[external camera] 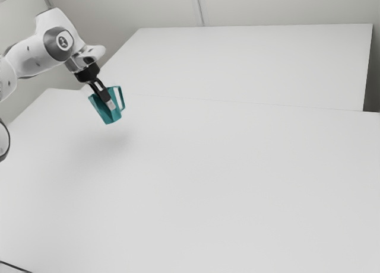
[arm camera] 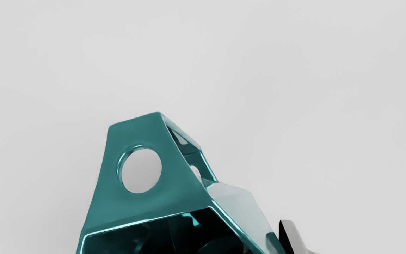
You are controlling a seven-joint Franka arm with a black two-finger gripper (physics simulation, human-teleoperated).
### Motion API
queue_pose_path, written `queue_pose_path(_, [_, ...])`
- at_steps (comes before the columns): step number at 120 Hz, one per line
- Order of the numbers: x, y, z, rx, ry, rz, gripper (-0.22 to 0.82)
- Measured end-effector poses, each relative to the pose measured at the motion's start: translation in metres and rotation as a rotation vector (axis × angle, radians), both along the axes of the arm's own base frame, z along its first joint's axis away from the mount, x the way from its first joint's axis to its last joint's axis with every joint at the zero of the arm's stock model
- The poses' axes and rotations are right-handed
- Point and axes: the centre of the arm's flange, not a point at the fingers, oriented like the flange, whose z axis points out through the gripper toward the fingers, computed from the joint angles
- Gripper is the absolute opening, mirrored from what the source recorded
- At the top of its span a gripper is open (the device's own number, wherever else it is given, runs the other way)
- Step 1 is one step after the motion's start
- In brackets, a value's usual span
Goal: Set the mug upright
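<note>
In the exterior view my gripper reaches down to the teal mug, shut on its side. A soft shadow lies on the table below the mug, which hangs tilted with its mouth up toward my hand and its handle toward the exterior view's right. The wrist view shows the faceted mug with its dark opening and the handle with a round hole. There my gripper has one finger outside the mug's wall; the other is mostly hidden inside the mouth.
The white table stretches out below and beyond the mug. Behind it, another broad white surface extends toward the wall. A dark cable shows at the exterior view's lower left corner.
</note>
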Motion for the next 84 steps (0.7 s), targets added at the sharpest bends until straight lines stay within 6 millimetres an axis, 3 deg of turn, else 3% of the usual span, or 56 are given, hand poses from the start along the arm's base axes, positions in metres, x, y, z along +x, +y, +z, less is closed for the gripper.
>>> queue_pose_path(9, [-0.012,-0.032,-0.006,0.100,0.001,-0.014,-0.15])
queue_pose_path(32, [-0.032,-0.087,-0.022,0.263,-0.064,-0.028,-0.14])
queue_pose_path(52, [-0.041,-0.101,-0.037,0.317,-0.145,0.015,-0.14])
queue_pose_path(84, [-0.058,-0.115,-0.085,0.304,-0.222,0.083,-0.14])
